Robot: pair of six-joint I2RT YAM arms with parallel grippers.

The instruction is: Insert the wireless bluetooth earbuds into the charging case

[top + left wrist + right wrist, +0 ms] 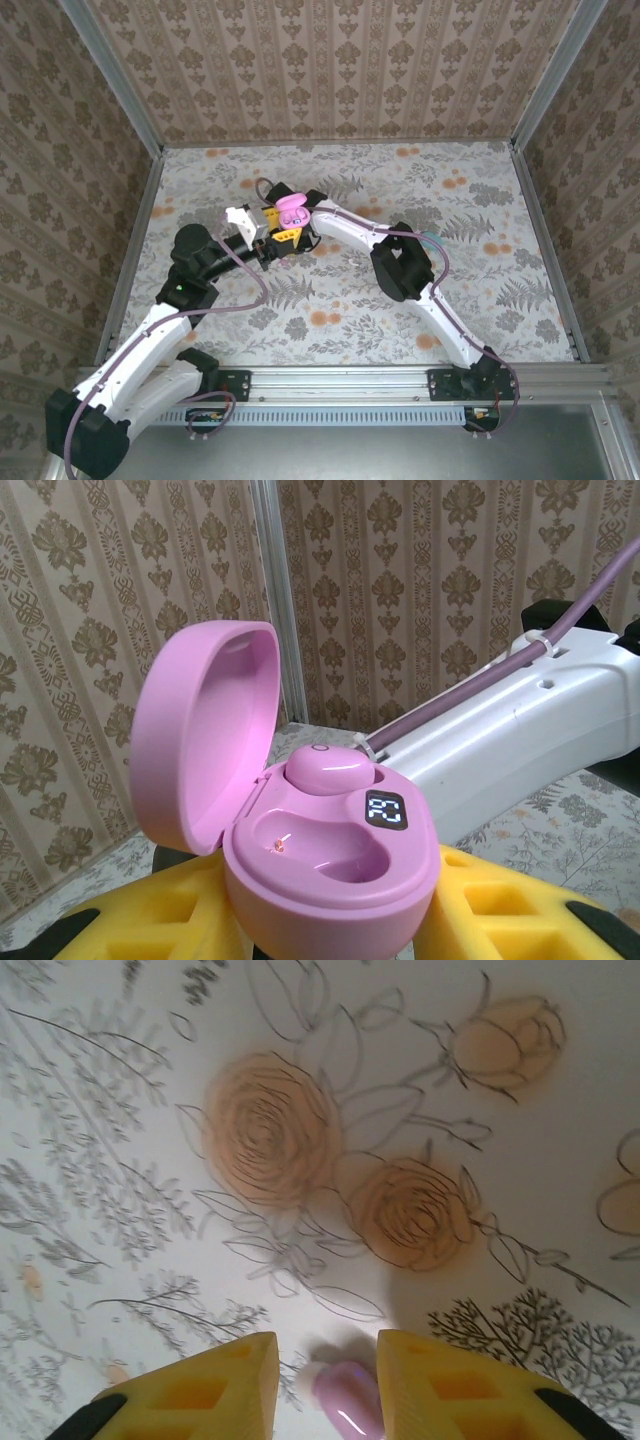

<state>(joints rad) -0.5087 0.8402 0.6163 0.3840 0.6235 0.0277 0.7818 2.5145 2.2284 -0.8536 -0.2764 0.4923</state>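
Left wrist view: the pink charging case [335, 865] stood mouth-up, its lid [200, 740] hinged open to the left, clamped between the yellow jaws of the left gripper [325, 930]. One earbud [325, 768] sat in the far socket.

Right wrist view: a second earbud [345, 1405], long axis toward the camera, lay between the narrowly parted jaws of the right gripper [325, 1380], over the table [300, 1110]. Whether it was gripped could not be told.

Top external view: the left arm [215, 270] and right arm [400, 265] bent inward, meeting left of centre towards the far edge.

One pink case [330, 880] — two pink earbuds [327, 768]
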